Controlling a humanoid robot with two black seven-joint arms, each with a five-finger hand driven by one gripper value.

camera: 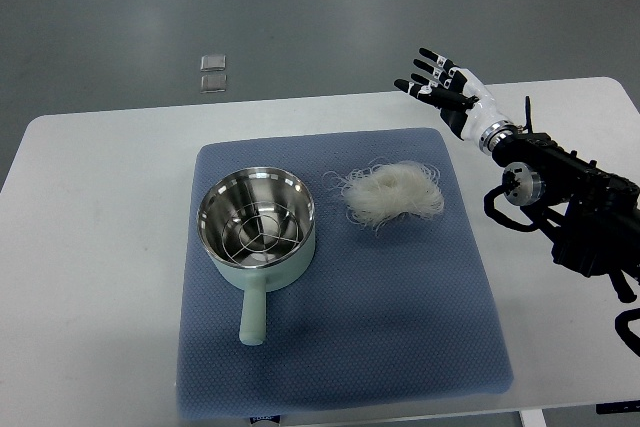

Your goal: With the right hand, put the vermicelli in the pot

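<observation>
White table point(90, 247) fills most of the view, with a blue mat point(400, 327) laid across its middle. On the left half of the mat stands a pot point(257, 222), pale green outside and shiny steel inside, with a wire rack showing at its bottom. Its handle point(254, 314) points toward the near edge.

Just right of the pot, apart from it, lies the vermicelli point(390, 194): a loose, pale, tangled nest resting on the mat, a few stray strands curling out around it. Nothing touches it.

Farther right and toward the far edge of the table, the right hand point(447, 93) hangs above the table's far right part, beyond the mat's far right corner. Its fingers point(432, 57) are spread wide and straight, pointing left and away, holding nothing. The hand is well apart from the vermicelli. Behind it the black arm point(570, 197) runs off toward the right edge of the view, over the table's right side.

On the grey floor beyond the table, far left of centre, sit two small clear squares point(212, 72), one just nearer than the other.
</observation>
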